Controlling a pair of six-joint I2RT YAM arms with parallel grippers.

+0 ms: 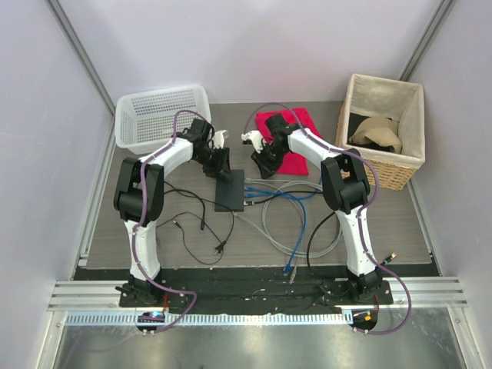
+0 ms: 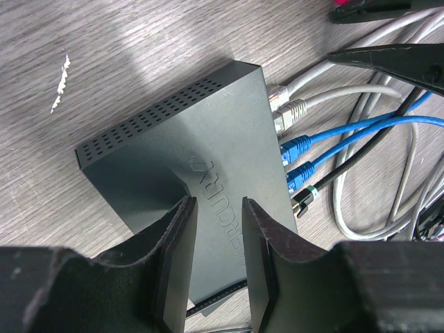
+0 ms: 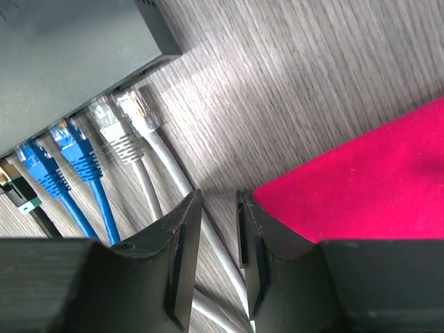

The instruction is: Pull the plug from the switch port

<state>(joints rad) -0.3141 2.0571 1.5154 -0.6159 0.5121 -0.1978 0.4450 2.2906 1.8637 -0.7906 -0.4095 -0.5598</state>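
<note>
The switch (image 1: 230,190) is a flat black box on the table; it also shows in the left wrist view (image 2: 201,146) and the right wrist view (image 3: 69,48). Along one narrow edge sit two grey plugs (image 3: 114,128), two blue plugs (image 3: 73,149) and a black plug (image 2: 305,198). The outermost grey plug (image 3: 139,107) shows its clear tip at the switch edge; I cannot tell if it is seated. My left gripper (image 2: 216,202) is open above the switch's top, holding nothing. My right gripper (image 3: 218,198) is narrowly open over that plug's grey cable (image 3: 166,163), behind the plug.
A red cloth (image 1: 290,134) lies just right of my right gripper (image 1: 264,163). A white plastic basket (image 1: 161,115) stands at the back left, a wicker basket (image 1: 384,131) at the back right. Loose grey, blue and black cables (image 1: 296,223) loop across the table's front.
</note>
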